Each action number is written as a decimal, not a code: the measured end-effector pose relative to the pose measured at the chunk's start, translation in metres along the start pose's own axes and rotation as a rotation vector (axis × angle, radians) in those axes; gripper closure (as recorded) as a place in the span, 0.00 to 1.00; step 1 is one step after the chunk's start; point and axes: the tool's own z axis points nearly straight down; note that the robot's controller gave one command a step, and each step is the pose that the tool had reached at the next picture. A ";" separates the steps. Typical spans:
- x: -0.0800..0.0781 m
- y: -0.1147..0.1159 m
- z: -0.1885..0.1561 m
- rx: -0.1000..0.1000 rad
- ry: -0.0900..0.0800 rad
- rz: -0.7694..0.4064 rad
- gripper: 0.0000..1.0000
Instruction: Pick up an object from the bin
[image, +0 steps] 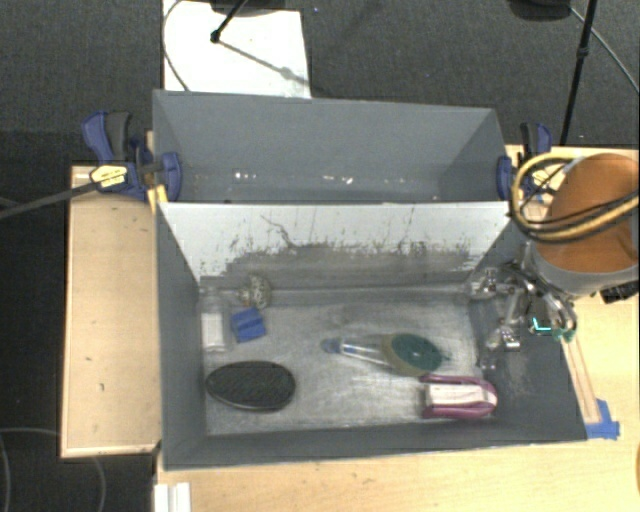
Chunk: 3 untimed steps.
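Note:
My gripper (497, 340) hangs at the right side of the bin, close to the right wall, its metal fingers pointing down with nothing seen between them. Just below it on the floor lies a pink and white flat packet (458, 398). To the left of that packet rests a brush with a round green head and a clear handle (388, 351). The gripper stands above and slightly right of both, touching neither.
A black oval brush (250, 385) lies at the front left. A small blue block (247, 324), a clear little tube (212, 329) and a crumpled silvery bit (257, 292) sit at the left back. The arm with its orange cover and cables comes in from the right.

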 end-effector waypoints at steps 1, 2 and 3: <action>0.047 0.057 0.026 -0.002 -0.001 -0.069 0.00; 0.012 0.091 0.055 0.001 -0.010 0.022 0.00; 0.013 0.089 0.054 0.001 -0.009 0.018 1.00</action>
